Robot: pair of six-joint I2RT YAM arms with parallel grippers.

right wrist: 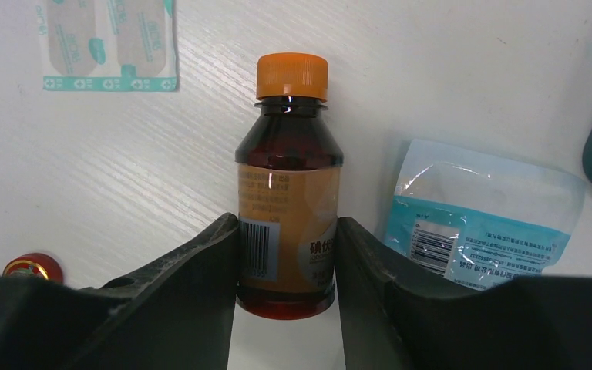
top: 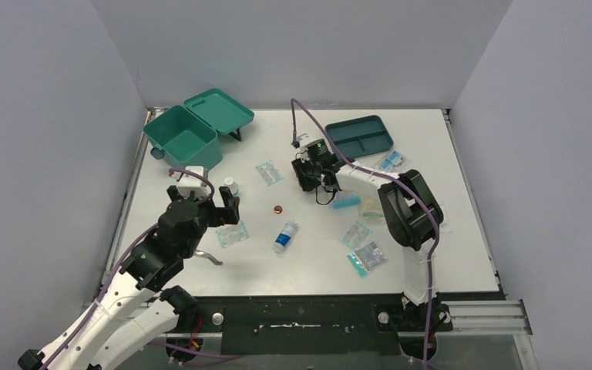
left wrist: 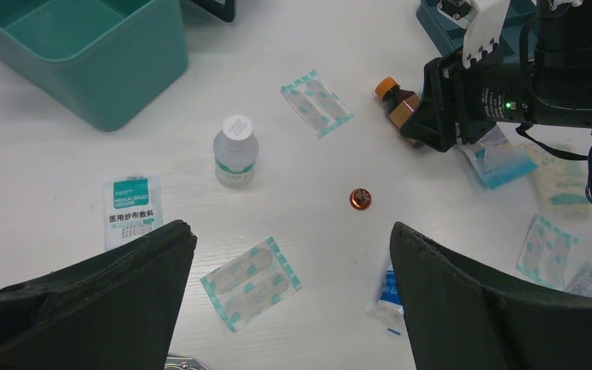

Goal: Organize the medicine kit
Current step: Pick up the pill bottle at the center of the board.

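Top view: medicine kit is sitting at the table's 10 o'clock corner, teal, lid hanging open toward 1 o'clock of the box. Darker divided tray is lying at approx 1 o'clock of the table, well apart from the kit. R gripper is working near table centre, just off the tray's 8 o'clock corner. Its fingers are pressing both flanks of a brown bottle, so it is clamped on it. Bottle is lying on its side, orange cap pointing to 12 o'clock in the R wrist view. Blue pouch is lying just beside it at 3 o'clock, plaster pack at 10 o'clock. L gripper is hovering over the 8 o'clock part of the table, fingers spread wide apart and gripping nothing. Under it in the L wrist view: white-capped clear bottle standing upright at 11 o'clock, gauze sachet at 9, small red cap at 3, plaster strips lying at 7 o'clock.
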